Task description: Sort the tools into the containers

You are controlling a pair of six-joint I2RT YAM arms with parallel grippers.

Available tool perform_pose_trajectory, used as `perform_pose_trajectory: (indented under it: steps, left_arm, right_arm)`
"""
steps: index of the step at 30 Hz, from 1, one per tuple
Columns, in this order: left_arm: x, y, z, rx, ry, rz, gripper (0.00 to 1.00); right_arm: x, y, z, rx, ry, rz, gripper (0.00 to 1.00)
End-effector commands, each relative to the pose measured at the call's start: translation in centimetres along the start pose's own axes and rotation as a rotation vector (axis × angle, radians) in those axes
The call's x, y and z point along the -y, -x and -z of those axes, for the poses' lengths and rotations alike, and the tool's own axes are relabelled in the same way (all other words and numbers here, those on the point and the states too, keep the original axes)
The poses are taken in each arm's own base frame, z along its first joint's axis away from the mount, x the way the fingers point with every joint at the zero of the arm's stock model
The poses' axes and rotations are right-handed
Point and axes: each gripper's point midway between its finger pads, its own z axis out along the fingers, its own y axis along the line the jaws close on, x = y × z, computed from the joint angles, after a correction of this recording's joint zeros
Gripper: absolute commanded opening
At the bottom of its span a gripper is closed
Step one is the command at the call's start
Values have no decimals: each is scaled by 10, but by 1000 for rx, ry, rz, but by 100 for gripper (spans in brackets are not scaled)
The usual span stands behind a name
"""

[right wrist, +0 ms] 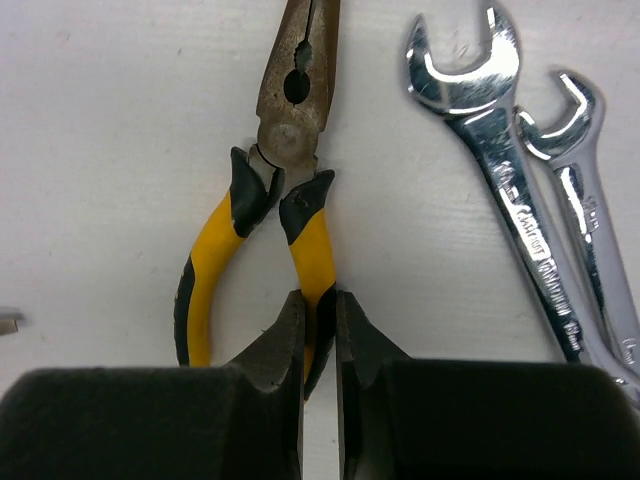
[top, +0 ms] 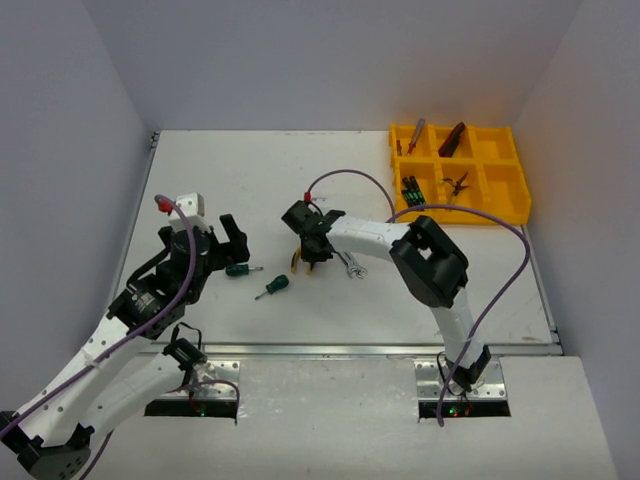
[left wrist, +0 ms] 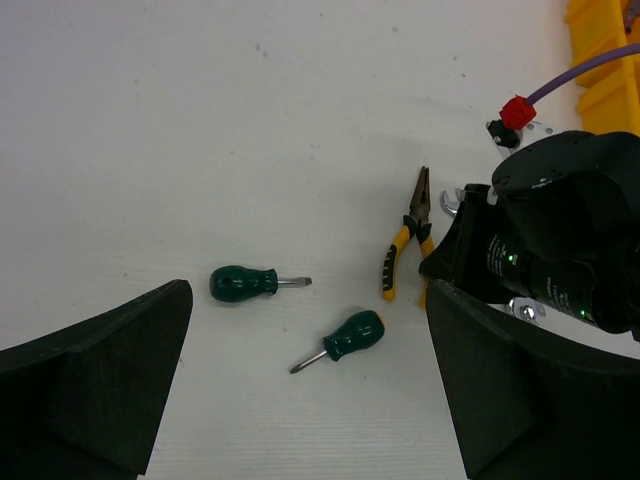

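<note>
The pliers (right wrist: 290, 200) wear yellow handles banded with black below a dull grey-brown head, the two wrenches (right wrist: 500, 170) shine silver, both screwdrivers (left wrist: 243, 283) have dark green handles, the tray (top: 520, 185) is bright yellow, the bench (top: 400, 300) white, and a cable (left wrist: 590, 72) purple.

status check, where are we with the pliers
Right gripper shut on one handle of the pliers. Left gripper open above two green screwdrivers. Two wrenches beside the pliers, clear of the grip.
</note>
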Motion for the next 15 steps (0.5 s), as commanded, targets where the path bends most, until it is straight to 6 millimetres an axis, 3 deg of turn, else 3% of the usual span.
perform_pose_trajectory:
  steps: [1,5,8,11,15]
  left_arm:
    - [6,11,4,36,-29,26,100]
    - [6,11,3,32,-27,24,100]
    - [6,11,3,33,-26,25,100]
    - [6,11,3,32,-26,24,100]
    - [6,10,3,30,-26,22,100]
  right_arm:
    - [-7,45,9,77,34,-74,0]
    - [-15,77,37,157,83,-41,0]
    - [-7,101,64,211,109,-38,0]
    - [15,123,87,254,122,-74,0]
    - [77,147,109,298,90,-136,0]
